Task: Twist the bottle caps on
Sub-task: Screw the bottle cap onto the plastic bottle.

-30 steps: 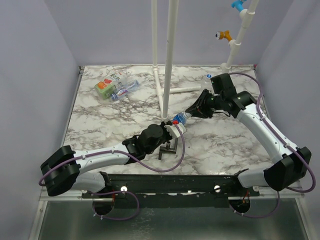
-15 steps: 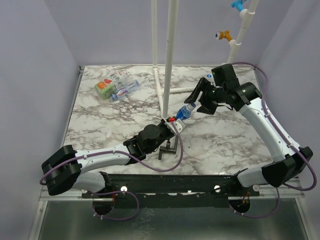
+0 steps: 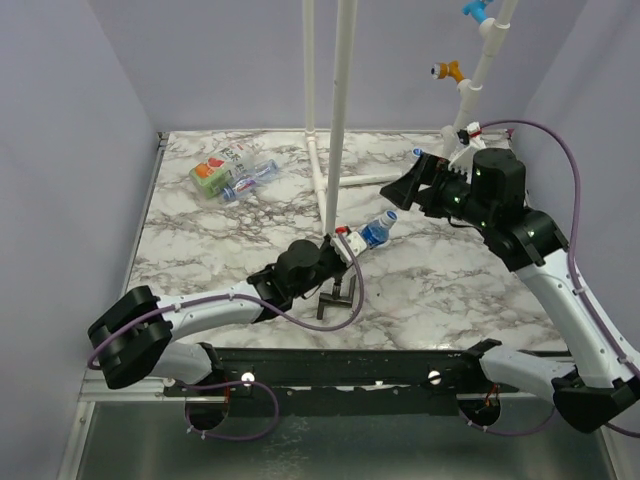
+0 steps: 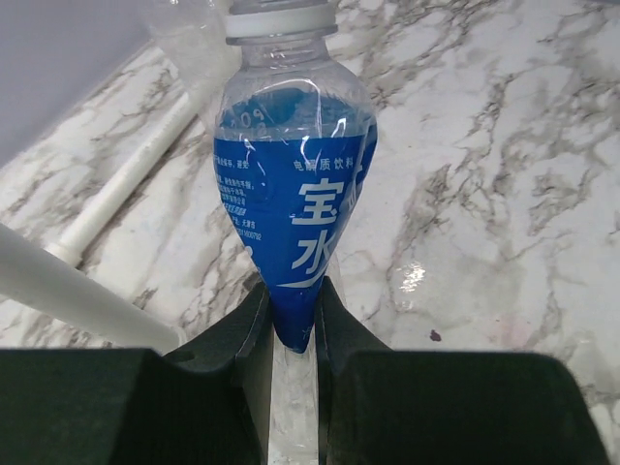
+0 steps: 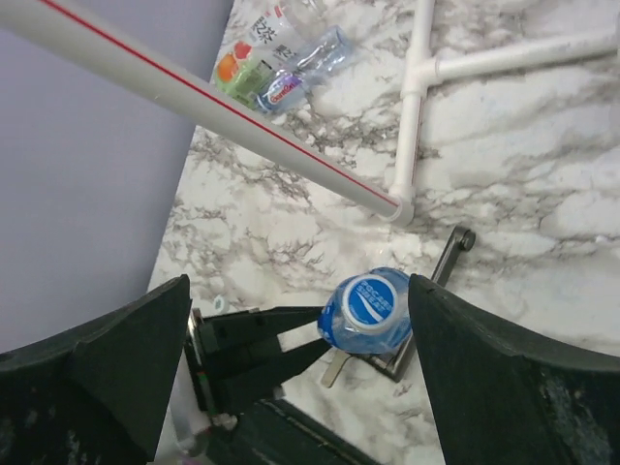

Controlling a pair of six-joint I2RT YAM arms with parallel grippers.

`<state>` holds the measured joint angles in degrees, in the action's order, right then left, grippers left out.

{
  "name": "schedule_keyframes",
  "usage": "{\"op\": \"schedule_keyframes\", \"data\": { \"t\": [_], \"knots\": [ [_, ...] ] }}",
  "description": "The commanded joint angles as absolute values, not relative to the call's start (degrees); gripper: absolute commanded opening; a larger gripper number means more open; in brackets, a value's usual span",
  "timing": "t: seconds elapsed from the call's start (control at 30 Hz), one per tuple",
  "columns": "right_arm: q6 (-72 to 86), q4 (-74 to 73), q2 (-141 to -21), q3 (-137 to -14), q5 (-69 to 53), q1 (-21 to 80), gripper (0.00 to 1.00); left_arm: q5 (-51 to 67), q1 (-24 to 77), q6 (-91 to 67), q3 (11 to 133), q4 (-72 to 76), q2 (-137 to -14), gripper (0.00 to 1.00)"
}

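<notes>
Clear plastic bottle (image 4: 291, 174), tapered — left pincer (image 4: 293, 312) clamped.

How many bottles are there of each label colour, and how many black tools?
Blue-label bottles: 2, the held bottle in the left gripper and the pile bottle at the far left
Green, orange and red label bottle: 1
Black T-shaped tool: 1
Total: 4; the pile may hide more.
</notes>
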<state>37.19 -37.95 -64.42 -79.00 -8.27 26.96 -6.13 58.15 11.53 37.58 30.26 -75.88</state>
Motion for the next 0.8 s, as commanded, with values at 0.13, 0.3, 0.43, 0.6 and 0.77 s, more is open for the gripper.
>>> {"op": "schedule_keyframes", "data": {
  "t": [0.13,0.3,0.43,0.6,0.77],
  "knots": [
    [20.7,-9.1,-58.7,-64.9,-21.6,27.3,0.97,25.0,47.0,-3.4,39.7,27.2,-69.6,0.00],
    [18.1,-8.2,-62.1,-67.5,-27.6,27.3,0.97,31.2,44.1,-6.2,40.9,25.0,-66.7,0.00],
    [17.0,-7.9,-63.0,-68.3,-32.1,27.3,0.97,34.9,41.6,-7.3,42.3,23.5,-65.3,0.00],
    [17.5,-8.9,-62.9,-68.6,-36.2,27.2,0.92,39.7,39.8,-8.9,43.4,22.7,-64.2,0.00],
    [18.6,-8.4,-63.0,-68.6,-39.5,27.2,0.87,41.4,38.6,-9.4,43.4,22.6,-63.7,0.00]
  ]
}}
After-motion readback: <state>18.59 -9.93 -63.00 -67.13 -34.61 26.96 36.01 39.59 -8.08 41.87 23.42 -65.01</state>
